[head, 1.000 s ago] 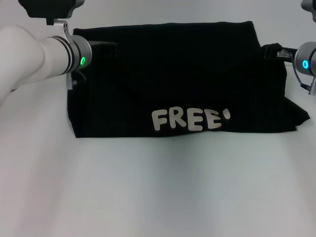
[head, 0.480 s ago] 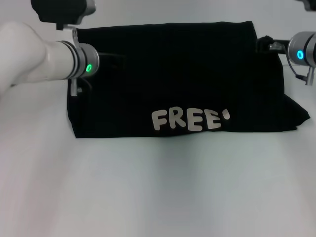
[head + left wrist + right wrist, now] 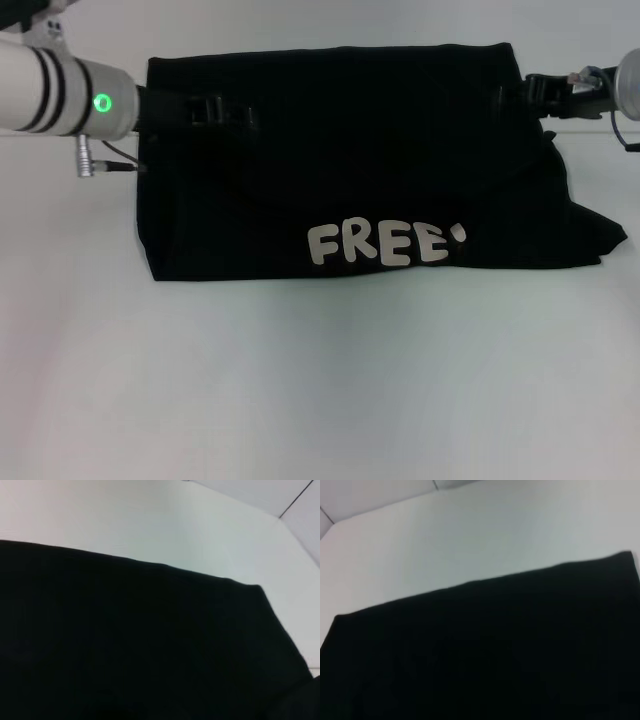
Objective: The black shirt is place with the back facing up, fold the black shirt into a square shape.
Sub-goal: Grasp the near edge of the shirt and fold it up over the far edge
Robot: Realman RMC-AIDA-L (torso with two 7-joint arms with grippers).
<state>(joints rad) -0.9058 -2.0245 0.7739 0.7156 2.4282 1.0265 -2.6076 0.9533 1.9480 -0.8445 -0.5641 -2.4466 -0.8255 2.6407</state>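
Note:
The black shirt (image 3: pixel 350 170) lies folded into a wide rectangle at the far side of the table, with white "FREE" lettering (image 3: pixel 385 243) near its front edge. My left gripper (image 3: pixel 225 112) reaches in from the left over the shirt's far left corner. Over the far right corner, my right gripper (image 3: pixel 515 95) comes in from the right. Both are black against the black cloth, so their hold is not visible. In the left wrist view the shirt (image 3: pixel 140 645) fills the lower part, and in the right wrist view the shirt (image 3: pixel 495 650) does the same.
The white table (image 3: pixel 320 380) stretches bare in front of the shirt. A sleeve point (image 3: pixel 605 240) sticks out at the shirt's right front. A cable and connector (image 3: pixel 95 165) hang under my left wrist.
Both wrists have drawn outward, keeping each gripper over a far corner of the shirt. The cloth at the right far corner has shifted slightly inward.

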